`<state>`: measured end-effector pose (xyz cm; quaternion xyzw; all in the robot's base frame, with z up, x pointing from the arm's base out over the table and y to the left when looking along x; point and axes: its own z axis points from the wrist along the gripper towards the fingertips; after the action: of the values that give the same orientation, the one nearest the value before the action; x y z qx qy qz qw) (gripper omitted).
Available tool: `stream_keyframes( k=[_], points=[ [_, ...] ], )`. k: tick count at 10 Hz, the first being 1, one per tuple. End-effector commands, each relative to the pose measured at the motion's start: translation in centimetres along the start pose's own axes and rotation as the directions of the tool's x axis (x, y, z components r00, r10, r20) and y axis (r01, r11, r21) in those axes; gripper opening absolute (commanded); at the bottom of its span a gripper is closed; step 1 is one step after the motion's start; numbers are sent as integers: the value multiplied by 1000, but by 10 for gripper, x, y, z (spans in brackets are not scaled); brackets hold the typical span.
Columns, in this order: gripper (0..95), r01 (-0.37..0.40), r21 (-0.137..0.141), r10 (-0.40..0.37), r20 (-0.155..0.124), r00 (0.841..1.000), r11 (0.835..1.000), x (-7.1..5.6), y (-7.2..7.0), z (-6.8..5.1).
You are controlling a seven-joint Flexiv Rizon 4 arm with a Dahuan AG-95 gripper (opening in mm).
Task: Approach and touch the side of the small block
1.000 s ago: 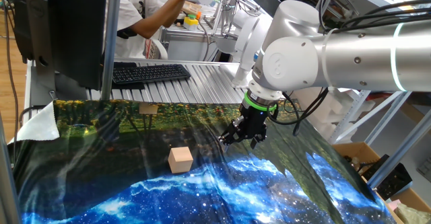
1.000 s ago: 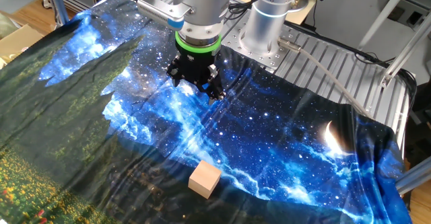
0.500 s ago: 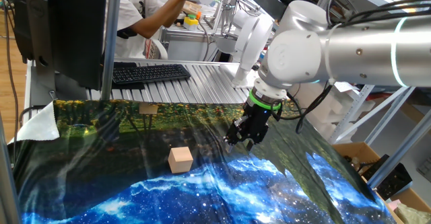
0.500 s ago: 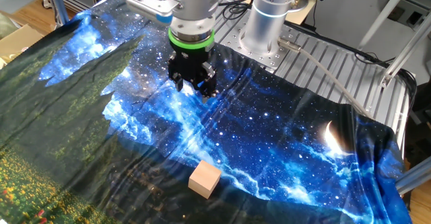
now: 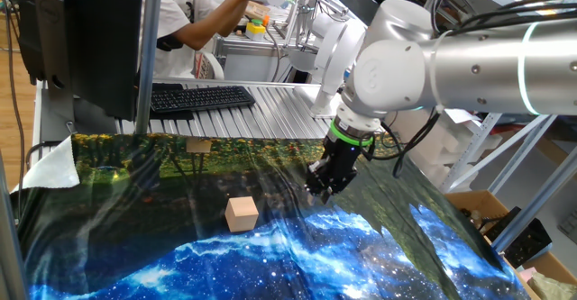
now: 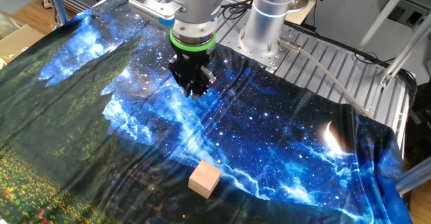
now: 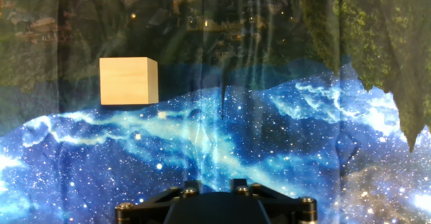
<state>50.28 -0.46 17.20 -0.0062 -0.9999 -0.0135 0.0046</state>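
The small block (image 5: pixel 242 214) is a plain light-tan wooden cube on the galaxy-print cloth; it also shows in the other fixed view (image 6: pixel 205 179) and at the upper left of the hand view (image 7: pixel 128 81). My black gripper (image 5: pixel 325 186) hangs above the cloth, well to the right of the block and apart from it. In the other fixed view the gripper (image 6: pixel 194 89) is farther back than the block. Its fingers look partly closed and hold nothing. The hand view shows the gripper's fingers (image 7: pixel 210 190) at the bottom edge.
A flatter tan piece (image 5: pixel 198 145) lies at the cloth's far edge near a black keyboard (image 5: pixel 200 96). A monitor (image 5: pixel 86 39) and a metal post (image 5: pixel 147 57) stand at the back left. The arm's base (image 6: pixel 269 22) sits on the ridged metal tabletop.
The fingers have partly closed, so the gripper shows narrower now. It has shifted slightly. The block has not moved.
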Motion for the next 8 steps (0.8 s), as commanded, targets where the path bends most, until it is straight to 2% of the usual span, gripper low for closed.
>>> stream_keyframes(
  k=[1, 8],
  points=[
    [0, 5, -7, -5, 0, 1000, 1000, -2, -2, 0],
    [0, 5, -4, -5, -3, 1000, 1000, -2, -2, 0]
  ],
)
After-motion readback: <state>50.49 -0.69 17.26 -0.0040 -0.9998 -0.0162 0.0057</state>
